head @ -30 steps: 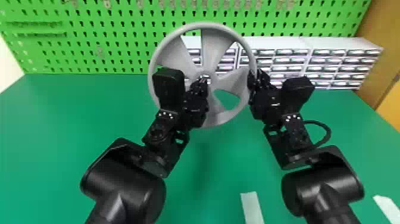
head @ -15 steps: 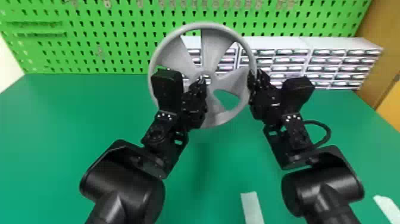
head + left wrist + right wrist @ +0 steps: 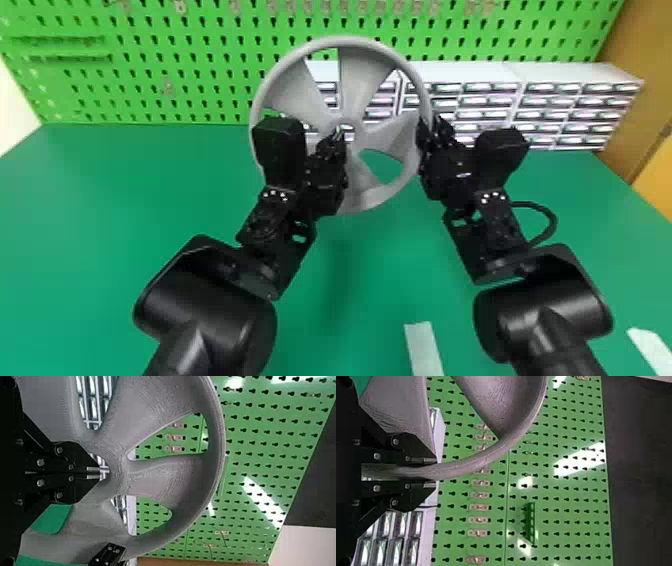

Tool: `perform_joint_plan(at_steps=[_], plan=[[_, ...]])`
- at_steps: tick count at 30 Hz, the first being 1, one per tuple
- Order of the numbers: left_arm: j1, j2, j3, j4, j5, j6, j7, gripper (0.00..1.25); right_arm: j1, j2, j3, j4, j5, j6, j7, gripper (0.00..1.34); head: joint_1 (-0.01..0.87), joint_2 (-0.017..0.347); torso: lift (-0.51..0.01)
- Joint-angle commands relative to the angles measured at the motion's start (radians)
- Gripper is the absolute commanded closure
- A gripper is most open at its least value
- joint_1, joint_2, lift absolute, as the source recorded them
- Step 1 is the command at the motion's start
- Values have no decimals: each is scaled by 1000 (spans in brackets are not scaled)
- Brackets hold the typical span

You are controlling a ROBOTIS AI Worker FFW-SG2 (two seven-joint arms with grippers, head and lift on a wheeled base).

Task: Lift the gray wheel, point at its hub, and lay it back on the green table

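Observation:
The gray wheel [image 3: 352,90] is held upright above the green table [image 3: 125,210]. At its hub, in front of the central hole, is my left gripper [image 3: 340,134], its fingers together. In the left wrist view, the tips of my left gripper [image 3: 99,473] overlap the hub hole of the wheel [image 3: 158,475], nothing between them. My right gripper [image 3: 434,131] is at the rim's right side. In the right wrist view, the wheel's rim [image 3: 466,467] runs between the fingers of my right gripper [image 3: 435,473], which is shut on it.
White drawer cabinets [image 3: 520,75] stand at the back right, before a green pegboard [image 3: 190,75]. White strips [image 3: 422,347] lie on the table near the front. A black cable [image 3: 550,220] loops beside the right arm.
My left gripper has shifted very slightly at the hub. The wheel and the right arm have kept still.

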Motion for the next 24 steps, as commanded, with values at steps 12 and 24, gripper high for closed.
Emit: perform_joint_plan(at_steps=[12, 24], plan=[[31, 23, 8, -67, 34, -6, 0, 1202, 1, 5, -30, -2, -2, 14, -1, 1257, 692, 48, -93], [105, 46, 77, -193, 45, 12, 0, 1202, 7, 3, -61, -10, 5, 17, -1, 1259, 692, 48, -93]])
